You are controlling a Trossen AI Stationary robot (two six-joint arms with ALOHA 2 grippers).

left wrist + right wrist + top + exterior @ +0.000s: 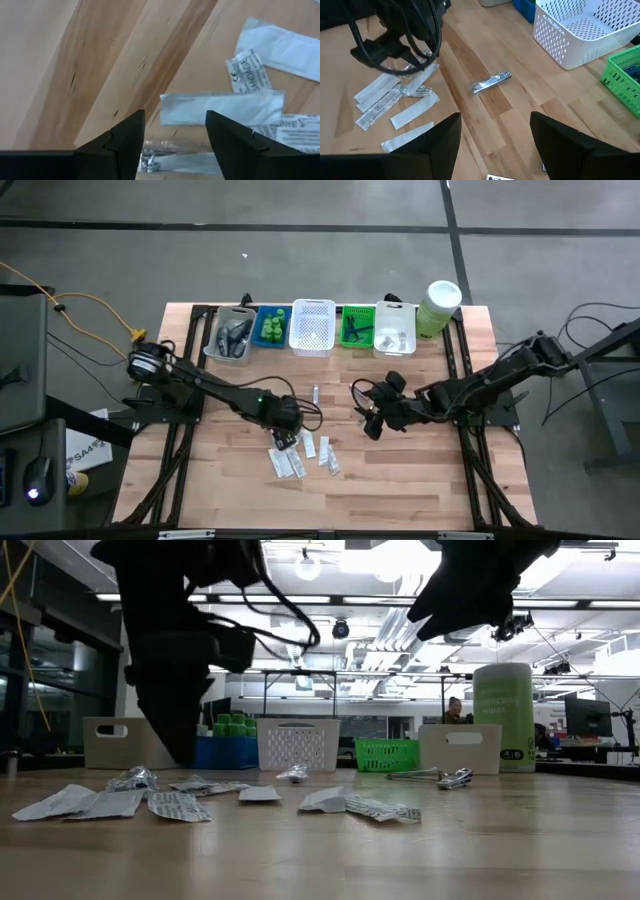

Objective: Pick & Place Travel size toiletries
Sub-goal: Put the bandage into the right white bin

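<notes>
Five plastic baskets (312, 326) stood along the tabletop's far edge beside one pale-green canister (438, 307). About six flat white sachets (300, 456) and a few silvery items (491, 82) lay mid-table.

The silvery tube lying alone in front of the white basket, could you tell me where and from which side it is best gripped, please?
Grip the silvery tube across its narrow middle, coming straight down from above. It lies flat on the table, apart from the sachets, so open fingers can probably straddle its short width.
</notes>
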